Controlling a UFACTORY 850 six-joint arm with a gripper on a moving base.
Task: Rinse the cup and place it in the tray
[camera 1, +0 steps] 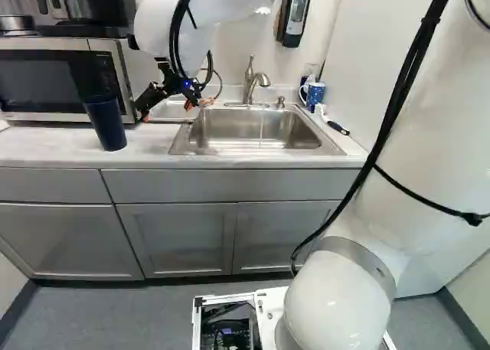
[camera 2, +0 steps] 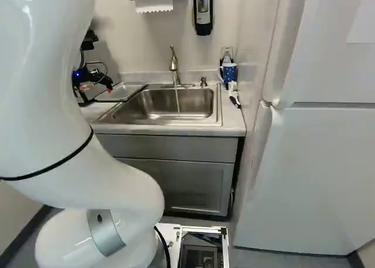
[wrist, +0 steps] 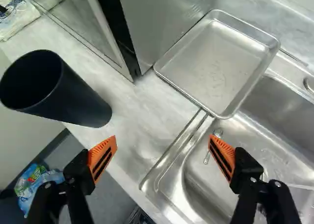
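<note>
My gripper [camera 1: 168,111] hangs over the counter between the cup and the sink in the left base view. In the wrist view the gripper [wrist: 163,143] stands wide open with nothing between its orange-padded fingers. A tall dark blue cup [camera 1: 106,124] is upright on the counter before the microwave; the wrist view shows this cup [wrist: 73,94] ahead of and outside one finger, untouched. The shallow metal tray [wrist: 216,62], holding nothing, lies ahead of the fingers, partly over the sink's rim. A thin stream falls from the faucet [camera 2: 174,65] into the sink [camera 2: 167,104].
A microwave [camera 1: 53,82] stands behind the cup on the counter [camera 1: 153,147]. Beyond the sink's far side from the cup are a blue patterned mug [camera 2: 229,72] and a white-and-dark brush [camera 2: 234,96]. A soap dispenser [camera 2: 203,10] is mounted on the wall above.
</note>
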